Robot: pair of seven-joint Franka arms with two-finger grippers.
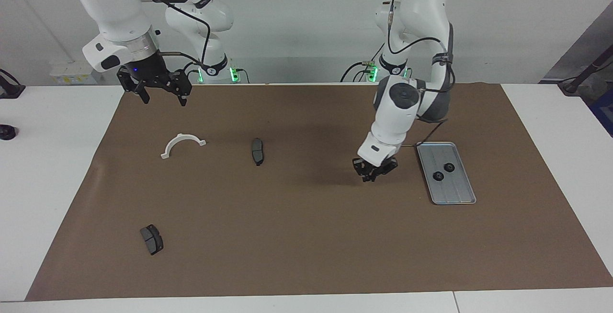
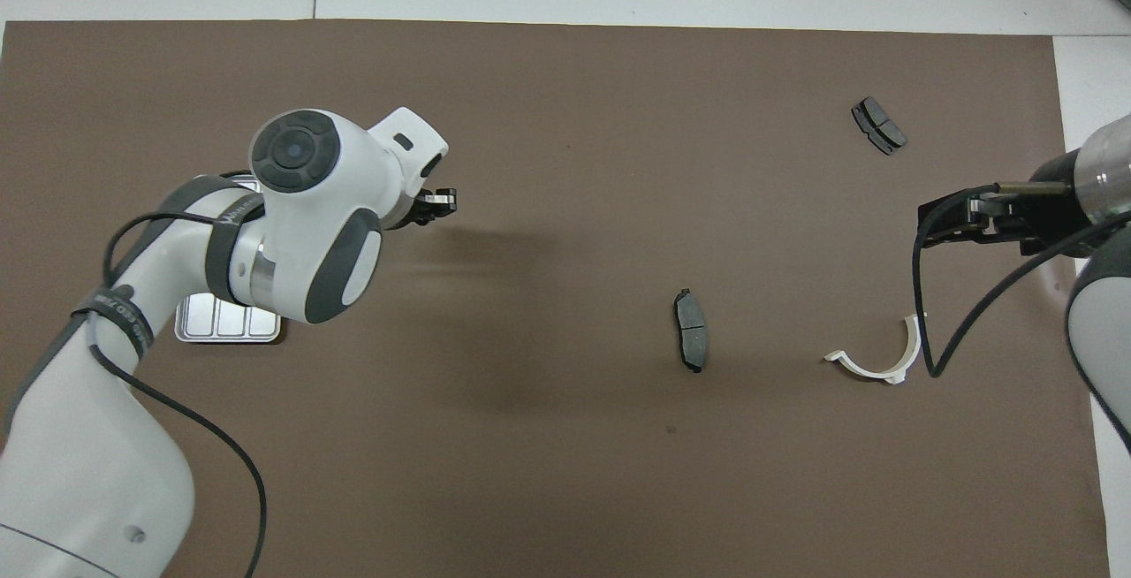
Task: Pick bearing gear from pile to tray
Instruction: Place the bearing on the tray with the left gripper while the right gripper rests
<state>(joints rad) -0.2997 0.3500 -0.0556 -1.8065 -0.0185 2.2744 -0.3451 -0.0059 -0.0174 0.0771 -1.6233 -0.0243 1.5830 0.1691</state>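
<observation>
The silver tray lies on the brown mat toward the left arm's end, with two small black gears in it. In the overhead view the left arm covers all but one end of the tray. My left gripper hangs low over the mat beside the tray. The pile is scattered: a white half-ring bracket, one brake pad mid-mat, and another brake pad farthest from the robots. Gears show in the tray. My right gripper is open, raised and empty over the mat's edge at its own end.
The brown mat covers most of the white table. A small black object sits on the white table at the right arm's end.
</observation>
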